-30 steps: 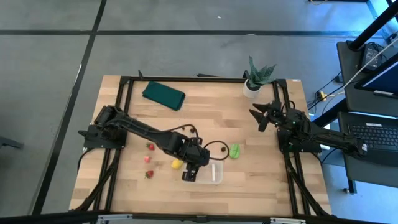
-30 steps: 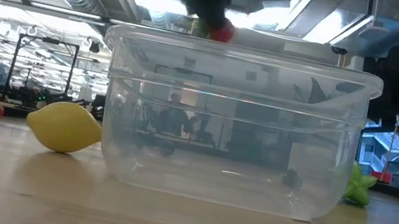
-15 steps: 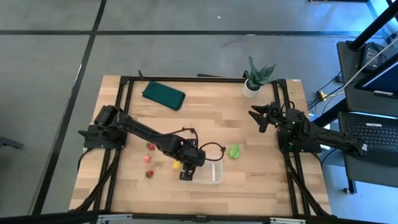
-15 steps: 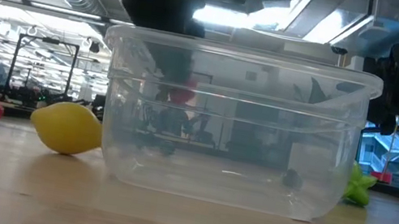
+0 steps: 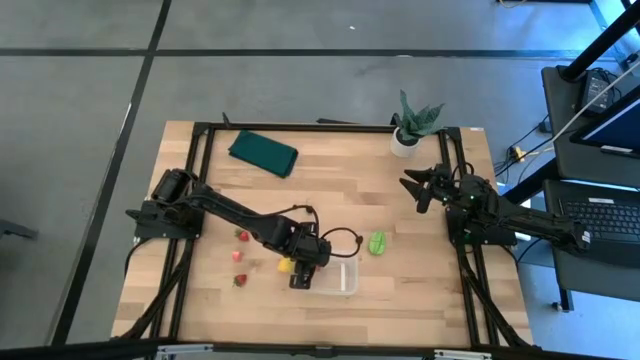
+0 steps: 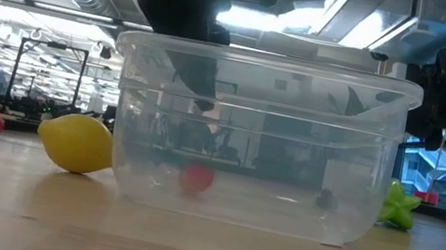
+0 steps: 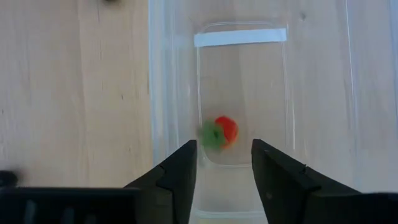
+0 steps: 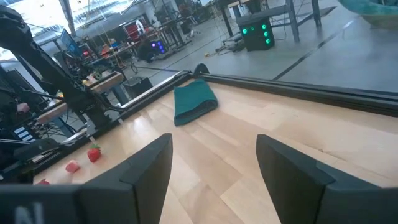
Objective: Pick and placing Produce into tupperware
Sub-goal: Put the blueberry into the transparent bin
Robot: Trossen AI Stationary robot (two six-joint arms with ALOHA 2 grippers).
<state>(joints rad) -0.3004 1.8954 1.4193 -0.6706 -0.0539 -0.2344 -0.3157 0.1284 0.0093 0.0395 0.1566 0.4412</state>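
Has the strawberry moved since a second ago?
Yes. The strawberry dropped from above the tub's rim to its floor, released by the open left tool.

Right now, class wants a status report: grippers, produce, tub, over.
Left gripper open over the tupperware. One strawberry lies inside on its floor. Lemon on the table beside the tub. Right gripper open, parked near the plant.
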